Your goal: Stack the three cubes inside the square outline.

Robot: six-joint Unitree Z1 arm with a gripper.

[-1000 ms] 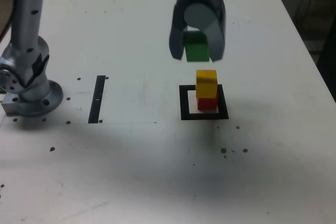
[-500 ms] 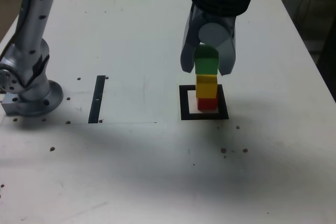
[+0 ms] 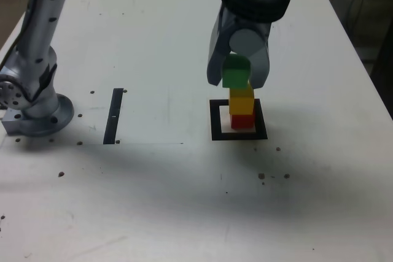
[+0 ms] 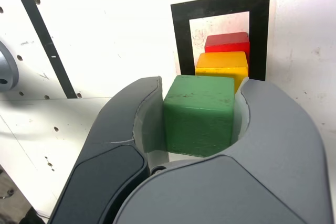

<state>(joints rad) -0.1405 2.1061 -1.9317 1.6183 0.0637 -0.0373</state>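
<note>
My gripper (image 3: 236, 81) (image 4: 198, 116) is shut on the green cube (image 3: 235, 74) (image 4: 199, 114). The green cube hangs right above the yellow cube (image 3: 241, 101) (image 4: 221, 66), and whether the two touch I cannot tell. The yellow cube rests on the red cube (image 3: 242, 120) (image 4: 227, 42). Both stand inside the black square outline (image 3: 215, 121) (image 4: 181, 30). In the wrist view the green cube sits offset from the stack, nearer the camera.
A thin black strip (image 3: 113, 116) (image 4: 46, 43) lies on the white table (image 3: 153, 182) to the exterior view's left of the outline. The arm's grey base (image 3: 34, 99) stands at the exterior view's far left. Small dark specks dot the table.
The gripper has come down and toward the stack with the green cube, from well above and behind the yellow cube to right over it.
</note>
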